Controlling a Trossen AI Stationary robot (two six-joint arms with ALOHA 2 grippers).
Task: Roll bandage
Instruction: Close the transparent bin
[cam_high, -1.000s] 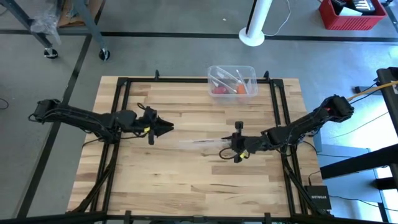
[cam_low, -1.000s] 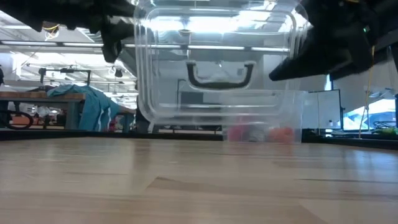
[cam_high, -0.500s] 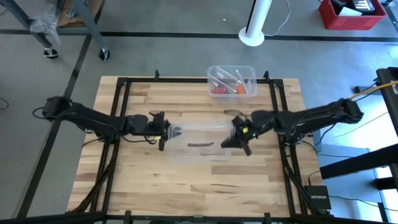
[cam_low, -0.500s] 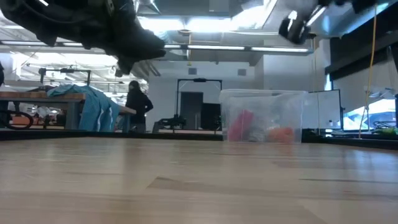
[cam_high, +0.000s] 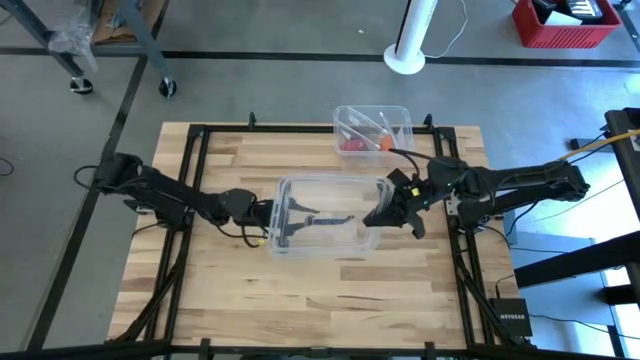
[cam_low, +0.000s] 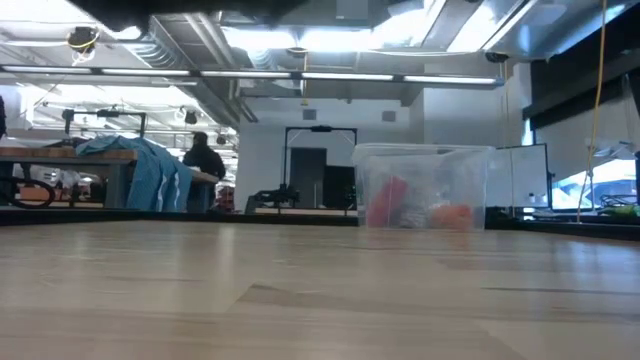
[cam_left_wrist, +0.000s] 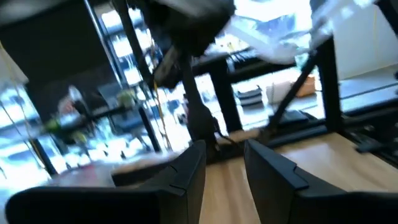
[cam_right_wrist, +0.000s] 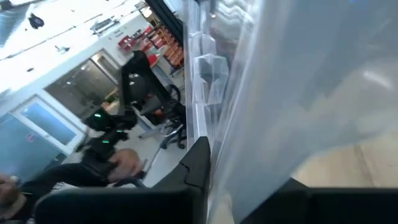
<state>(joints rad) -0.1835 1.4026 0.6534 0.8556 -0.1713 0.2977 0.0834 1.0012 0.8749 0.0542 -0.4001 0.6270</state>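
Observation:
A clear plastic lid (cam_high: 325, 205) with a black handle (cam_high: 315, 220) hangs level above the table's middle. My right gripper (cam_high: 380, 213) is shut on its right edge. My left gripper (cam_high: 266, 218) stands part open beneath the lid, in past its left edge; in the left wrist view its fingers (cam_left_wrist: 186, 171) are apart with bare table between them. At the table's far edge stands an open clear bin (cam_high: 372, 130) holding a pink-red thing (cam_high: 350, 144), which seems to be the bandage (cam_low: 390, 205), beside an orange thing. My right gripper pinches the lid's right rim (cam_right_wrist: 231, 149) between its two fingers, coming level from the table's right side. The lid is lifted clear of the table and lies about flat, handle side up. Whether my left gripper touches the lid, I cannot tell.
Bare wooden table (cam_high: 300, 290) lies below and in front of the lid. A black frame (cam_high: 200, 160) runs along the table's sides. In the low view a person (cam_low: 205, 160) stands in the room behind.
My right gripper has risen and rolled, carrying the lid a little toward the far edge. The lid has turned from standing on edge to lying flat, high above the table. My left gripper has moved toward the table's right, rolling, in past the lid's left edge, under the lid.

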